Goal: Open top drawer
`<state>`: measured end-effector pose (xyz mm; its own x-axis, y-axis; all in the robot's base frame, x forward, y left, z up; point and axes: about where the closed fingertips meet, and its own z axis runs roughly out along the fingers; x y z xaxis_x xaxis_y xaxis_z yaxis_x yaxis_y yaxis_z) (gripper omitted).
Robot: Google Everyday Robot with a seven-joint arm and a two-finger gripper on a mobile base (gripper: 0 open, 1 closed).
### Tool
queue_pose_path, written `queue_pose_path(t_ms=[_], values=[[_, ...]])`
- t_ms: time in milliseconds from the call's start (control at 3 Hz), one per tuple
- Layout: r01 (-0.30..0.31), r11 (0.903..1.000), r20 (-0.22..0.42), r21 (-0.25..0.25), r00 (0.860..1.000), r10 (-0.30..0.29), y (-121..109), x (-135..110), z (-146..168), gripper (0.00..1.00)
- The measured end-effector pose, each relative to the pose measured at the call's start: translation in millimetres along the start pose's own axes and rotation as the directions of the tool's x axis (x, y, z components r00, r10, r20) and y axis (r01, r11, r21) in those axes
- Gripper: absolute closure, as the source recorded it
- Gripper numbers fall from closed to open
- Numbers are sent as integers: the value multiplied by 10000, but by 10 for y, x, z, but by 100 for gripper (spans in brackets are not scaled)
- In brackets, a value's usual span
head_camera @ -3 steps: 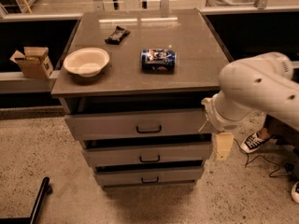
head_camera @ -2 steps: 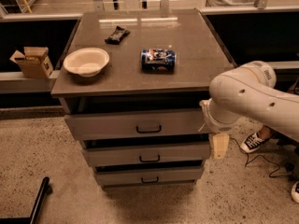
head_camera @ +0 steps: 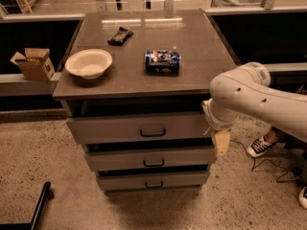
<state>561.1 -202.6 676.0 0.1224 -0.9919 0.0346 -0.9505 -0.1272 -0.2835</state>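
Note:
The top drawer (head_camera: 129, 127) is the widest of three grey drawers under the tabletop, with a black bar handle (head_camera: 152, 132) at its middle. A dark gap shows above its front. My gripper (head_camera: 220, 143) hangs from the white arm (head_camera: 249, 97) at the drawer's right end, level with the drawer fronts and well right of the handle. The arm covers the right end of the drawer front. Two narrower grey drawers (head_camera: 151, 158) sit below.
On the tabletop (head_camera: 192, 78) are a white bowl (head_camera: 88, 63), a blue can (head_camera: 162, 62) lying on its side and a black packet (head_camera: 120, 35). A cardboard box (head_camera: 33, 63) sits at the left. Sneakers (head_camera: 259, 146) and a cable lie right; a black pole (head_camera: 39, 206) lies lower left.
The arm has swung left and a little lower, bringing the gripper closer to the right end of the drawers. The drawers have not moved.

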Motion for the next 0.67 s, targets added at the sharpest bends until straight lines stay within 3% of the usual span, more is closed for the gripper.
queue_pose_path(t_ms=[333,667], values=[[187,9997,-25,-145,9998,-187,-102,-12,109,10],[148,9990,381,-411,9992,-132,-134,-12,189,25]])
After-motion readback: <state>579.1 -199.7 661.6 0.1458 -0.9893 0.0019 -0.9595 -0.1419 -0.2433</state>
